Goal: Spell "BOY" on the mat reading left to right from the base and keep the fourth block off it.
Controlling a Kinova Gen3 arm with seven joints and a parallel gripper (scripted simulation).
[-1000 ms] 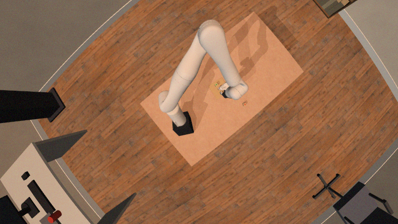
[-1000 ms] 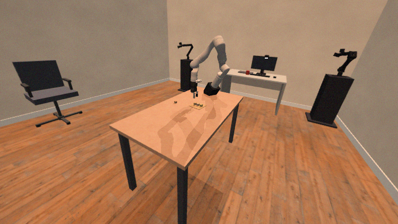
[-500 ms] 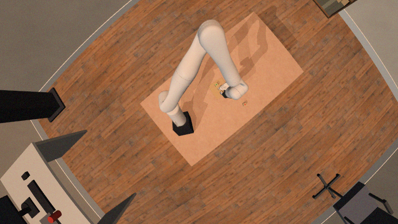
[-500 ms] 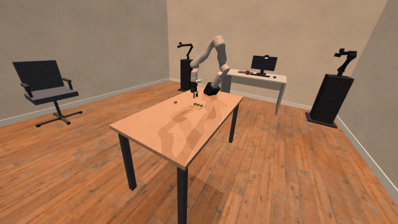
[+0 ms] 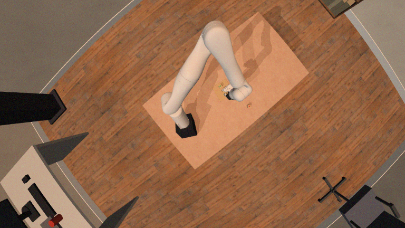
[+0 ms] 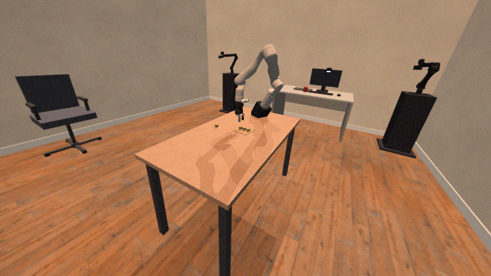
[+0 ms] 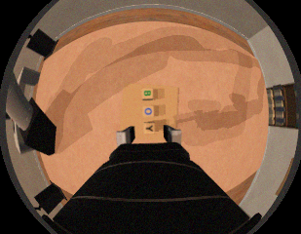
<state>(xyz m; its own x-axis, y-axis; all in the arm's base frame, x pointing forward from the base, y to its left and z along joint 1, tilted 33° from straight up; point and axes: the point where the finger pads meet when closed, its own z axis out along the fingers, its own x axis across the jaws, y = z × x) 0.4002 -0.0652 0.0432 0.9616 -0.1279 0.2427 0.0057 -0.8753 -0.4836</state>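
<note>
A small tan mat lies on the table. Three blocks stand on it in a straight row: one with a green mark, one with a blue mark, and a pale one nearest the fingers. They show as a row in the exterior view. Their letters read B, O and Y, with Y nearest the fingers. My gripper is open and empty, hanging above the pale block's end of the row. A fourth block with a red mark lies off the mat.
The arm's black base stands at the table's edge. An office chair, a desk with a monitor and two black camera pedestals stand around the room, away from the table.
</note>
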